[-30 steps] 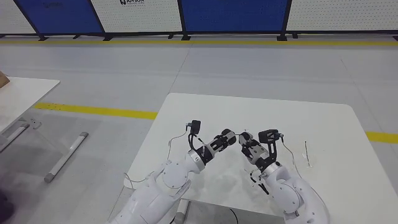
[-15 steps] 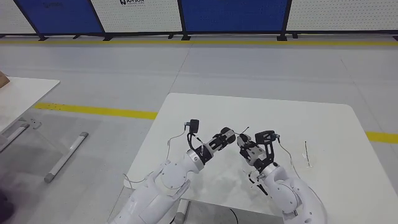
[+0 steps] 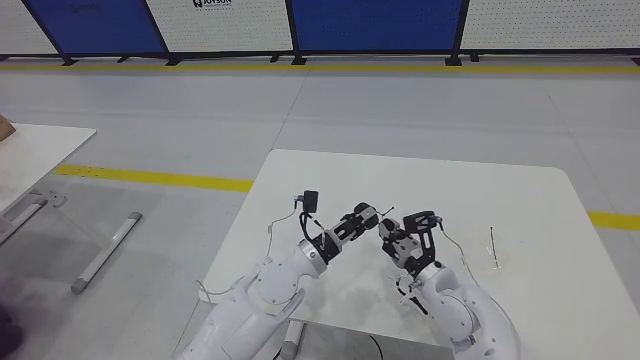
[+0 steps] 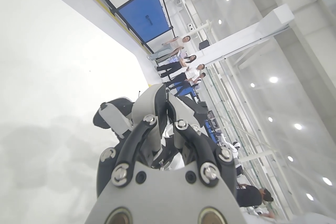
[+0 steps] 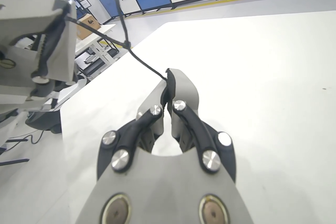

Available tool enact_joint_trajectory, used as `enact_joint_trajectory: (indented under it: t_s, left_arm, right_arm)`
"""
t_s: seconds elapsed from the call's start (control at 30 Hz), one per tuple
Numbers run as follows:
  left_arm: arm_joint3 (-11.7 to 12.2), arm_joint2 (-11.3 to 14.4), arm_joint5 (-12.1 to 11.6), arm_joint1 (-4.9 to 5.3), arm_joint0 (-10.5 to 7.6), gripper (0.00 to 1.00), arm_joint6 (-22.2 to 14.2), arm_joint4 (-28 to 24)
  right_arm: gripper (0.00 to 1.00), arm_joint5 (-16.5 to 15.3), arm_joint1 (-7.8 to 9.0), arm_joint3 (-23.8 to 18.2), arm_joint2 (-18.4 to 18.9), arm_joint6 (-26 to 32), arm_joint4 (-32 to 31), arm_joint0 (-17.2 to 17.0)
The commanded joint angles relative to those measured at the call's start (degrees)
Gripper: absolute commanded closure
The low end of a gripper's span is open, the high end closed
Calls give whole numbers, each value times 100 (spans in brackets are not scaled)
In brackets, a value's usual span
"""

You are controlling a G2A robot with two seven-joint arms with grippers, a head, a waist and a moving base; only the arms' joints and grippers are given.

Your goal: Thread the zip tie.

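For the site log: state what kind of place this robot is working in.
Probably a factory or lab hall set up for robot trials. Blue and white partition panels fence the area, a yellow line marks the floor, and the left wrist view shows a high ceiling with round lamps.

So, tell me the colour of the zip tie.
Black; the zip tie shows best in the right wrist view.

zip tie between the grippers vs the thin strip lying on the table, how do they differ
The zip tie hangs above the table, pinched by the left gripper and right gripper; the thin strip lies flat on it, untouched. The zip tie kinks midway; the thin strip looks straight. Both are slender.
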Motion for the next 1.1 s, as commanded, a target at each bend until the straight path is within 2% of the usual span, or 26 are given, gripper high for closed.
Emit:
enact_joint_trajectory:
  t_s: [0.0, 0.77, 0.8, 0.83, 0.9, 1.07]
  left_arm:
    - [-20, -16, -19, 2, 13, 100, -5, -12]
    - [-124, -104, -33, 2, 74, 100, 28, -41]
    - [-110, -104, 6, 0, 63, 100, 50, -24]
    - [-90, -102, 50, -2, 53, 100, 81, -7]
    - [-47, -86, 149, -9, 22, 100, 136, 49]
    - [51, -81, 214, -16, -8, 100, 166, 102]
  right_arm:
    - [100, 11, -4, 42, -15, -5, -20, 20]
    - [100, -32, -43, 312, -86, -82, 16, 133]
    - [59, -90, -42, 306, -70, -84, 87, 125]
    - [0, -147, -40, 288, -48, -87, 158, 117]
    - [0, -249, -25, 211, 38, -121, 304, 66]
    - [0, -616, 46, -64, 425, -209, 907, -179]
